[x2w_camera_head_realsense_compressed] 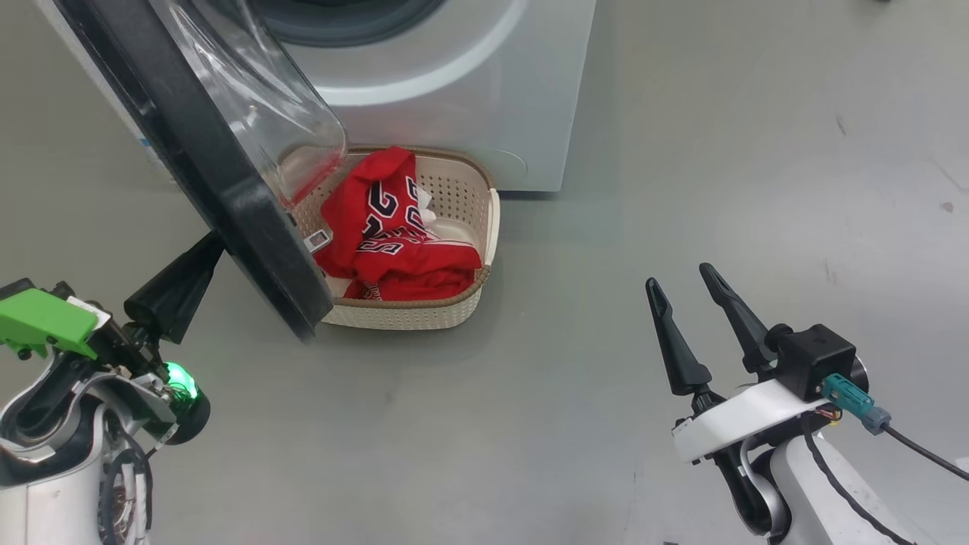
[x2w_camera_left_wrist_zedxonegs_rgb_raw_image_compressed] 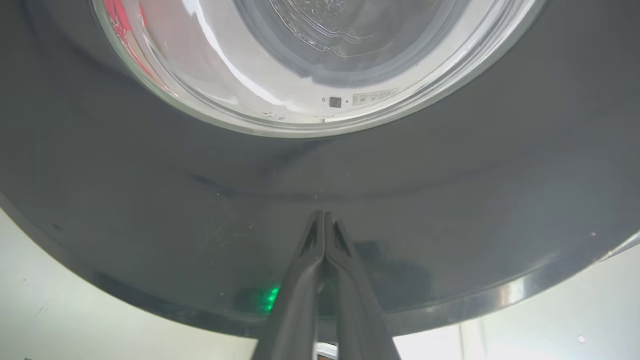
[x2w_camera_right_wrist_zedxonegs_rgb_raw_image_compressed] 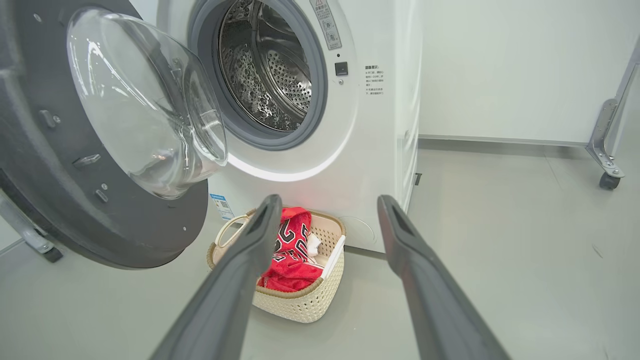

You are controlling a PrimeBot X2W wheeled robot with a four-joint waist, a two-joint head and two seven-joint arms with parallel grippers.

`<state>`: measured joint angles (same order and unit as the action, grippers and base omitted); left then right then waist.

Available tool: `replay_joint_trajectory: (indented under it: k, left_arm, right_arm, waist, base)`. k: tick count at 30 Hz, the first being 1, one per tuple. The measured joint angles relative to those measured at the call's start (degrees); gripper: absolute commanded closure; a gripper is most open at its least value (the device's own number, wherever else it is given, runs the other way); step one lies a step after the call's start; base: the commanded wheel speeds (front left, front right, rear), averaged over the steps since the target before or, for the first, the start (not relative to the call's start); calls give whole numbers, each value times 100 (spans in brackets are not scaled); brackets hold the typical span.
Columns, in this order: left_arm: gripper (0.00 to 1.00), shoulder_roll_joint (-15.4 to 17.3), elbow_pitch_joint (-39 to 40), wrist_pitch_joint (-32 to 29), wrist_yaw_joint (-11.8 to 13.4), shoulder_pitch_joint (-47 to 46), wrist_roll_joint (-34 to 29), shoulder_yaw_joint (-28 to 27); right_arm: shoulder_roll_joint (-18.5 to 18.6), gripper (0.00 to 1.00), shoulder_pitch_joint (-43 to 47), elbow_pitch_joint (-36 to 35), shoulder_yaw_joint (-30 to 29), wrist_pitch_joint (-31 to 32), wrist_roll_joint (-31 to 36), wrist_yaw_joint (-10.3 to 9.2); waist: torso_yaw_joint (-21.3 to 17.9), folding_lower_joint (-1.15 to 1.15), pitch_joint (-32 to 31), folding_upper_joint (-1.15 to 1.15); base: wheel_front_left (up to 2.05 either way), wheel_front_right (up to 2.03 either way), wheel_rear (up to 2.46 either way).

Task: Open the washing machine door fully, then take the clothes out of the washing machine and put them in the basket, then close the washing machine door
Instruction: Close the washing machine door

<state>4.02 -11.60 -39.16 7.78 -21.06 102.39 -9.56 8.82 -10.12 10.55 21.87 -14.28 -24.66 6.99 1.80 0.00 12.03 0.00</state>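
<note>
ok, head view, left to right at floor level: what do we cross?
left gripper, shut, against the door's outer face → washing machine door, swung open → basket with the clothes in it → right gripper, open. The washing machine body spans too wide to place.

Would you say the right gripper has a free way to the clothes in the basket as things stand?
Probably yes: the right gripper is open over bare floor, with nothing between it and the basket. The washing machine door overhangs the basket's left end, leaving the clothes exposed.
</note>
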Motion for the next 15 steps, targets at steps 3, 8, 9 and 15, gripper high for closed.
replay_joint_trajectory:
  k: [3, 8, 9, 15]
  left_arm:
    - [100, -33, -11, 115, 0, -1, 51, 5]
    - [100, -97, -74, 300, 0, -19, 264, -24]
    - [100, -98, -78, 338, 0, -31, 288, -34]
    - [100, -105, -96, 654, 0, -174, 291, -79]
  right_arm:
    - [-12, 0, -1, 0, -35, 0, 0, 0]
    - [-76, 0, -3, -1, -65, 0, 0, 0]
    - [-93, 0, -4, -1, -68, 0, 0, 0]
    - [-164, 0, -18, 0, -82, 0, -1, 0]
  waist:
    - [-180, 0, 26, 0]
    - [-502, 0, 83, 0]
    - [-568, 0, 95, 0]
    - [-972, 0, 176, 0]
  base:
    - [0, 0, 0]
    - [0, 0, 0]
    - [0, 0, 0]
    - [0, 0, 0]
